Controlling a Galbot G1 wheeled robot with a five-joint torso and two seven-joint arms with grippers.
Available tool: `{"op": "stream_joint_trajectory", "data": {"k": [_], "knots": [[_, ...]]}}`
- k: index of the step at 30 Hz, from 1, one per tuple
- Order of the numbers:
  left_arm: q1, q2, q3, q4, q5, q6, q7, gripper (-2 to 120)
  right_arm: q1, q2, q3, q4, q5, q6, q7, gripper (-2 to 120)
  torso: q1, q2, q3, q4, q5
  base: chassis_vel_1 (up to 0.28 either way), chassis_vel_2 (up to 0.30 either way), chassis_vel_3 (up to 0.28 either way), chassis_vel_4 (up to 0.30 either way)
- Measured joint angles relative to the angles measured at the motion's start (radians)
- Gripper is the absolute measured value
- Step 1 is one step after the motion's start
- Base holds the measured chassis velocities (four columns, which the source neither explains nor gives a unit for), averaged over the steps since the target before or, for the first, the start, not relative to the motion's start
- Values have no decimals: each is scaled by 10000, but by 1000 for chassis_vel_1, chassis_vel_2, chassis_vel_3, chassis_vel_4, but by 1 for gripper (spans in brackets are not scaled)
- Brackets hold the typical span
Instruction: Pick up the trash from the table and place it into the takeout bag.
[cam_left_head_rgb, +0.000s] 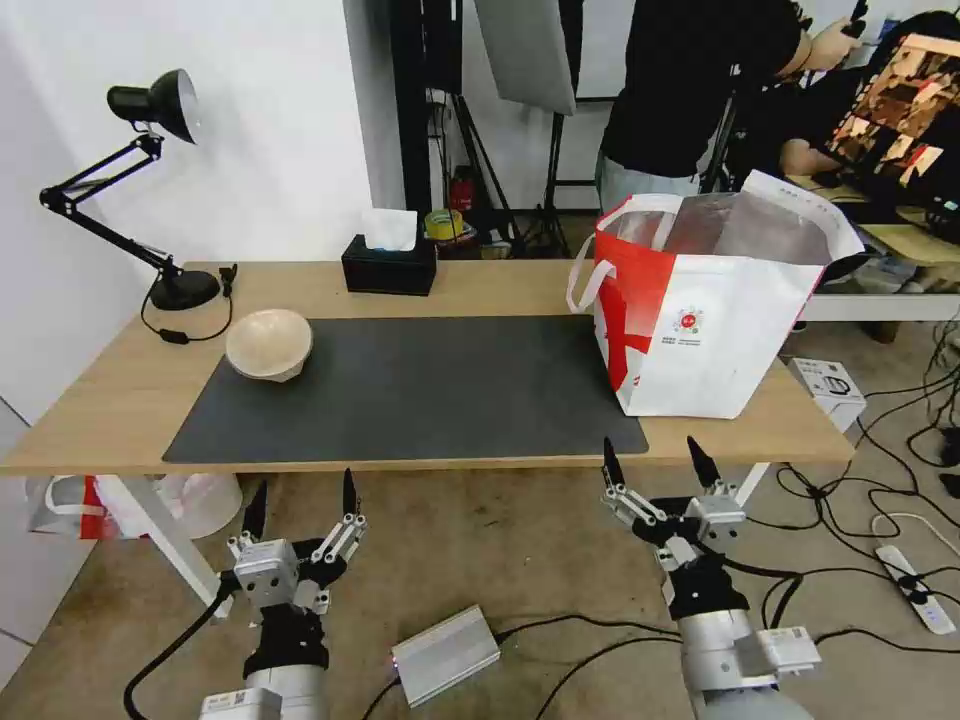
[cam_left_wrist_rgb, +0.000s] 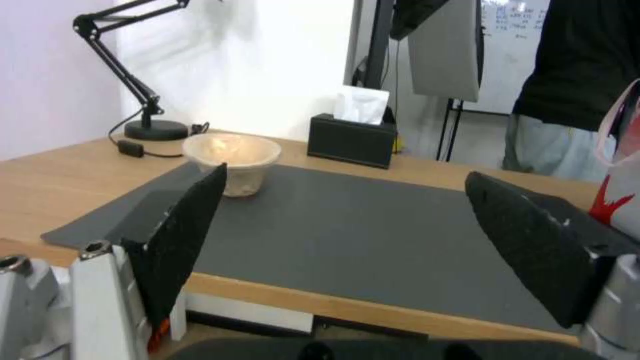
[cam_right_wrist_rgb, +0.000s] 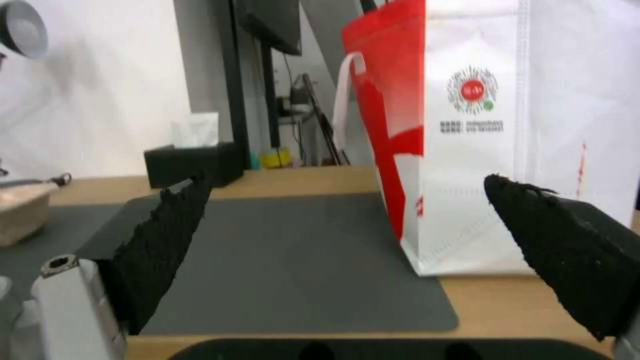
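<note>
Trash left on the desk (cam_left_head_rgb: 120, 400) is one beige pulp bowl (cam_left_head_rgb: 269, 343), at the mat's left corner, well apart from the takeout bag (cam_left_head_rgb: 700, 320). Both the left end effector (cam_left_head_rgb: 300, 497) and the right end effector (cam_left_head_rgb: 660, 462) are held wide open and empty above desk height. The bowl is best approached by the left one, with its rim pinched squarely.

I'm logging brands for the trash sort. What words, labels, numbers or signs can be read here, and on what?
Nothing reads clearly enough to quote.
Takeout bag: round red logo with a line of small dark print below it, too blurred to read.
Whiteboard behind the table: faint handwriting, too small to read.
White box on the floor: dark markings, too small to read.
</note>
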Motion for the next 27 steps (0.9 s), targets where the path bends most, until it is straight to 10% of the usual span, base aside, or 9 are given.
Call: {"op": "stream_joint_trajectory", "data": {"k": [27], "knots": [[65, 0, -1, -97, -2, -25, -3, 95, -313, 218, -19, -244, -355, -22, 73, 100, 0, 0, 0, 0, 0, 0, 0, 0, 0]]}}
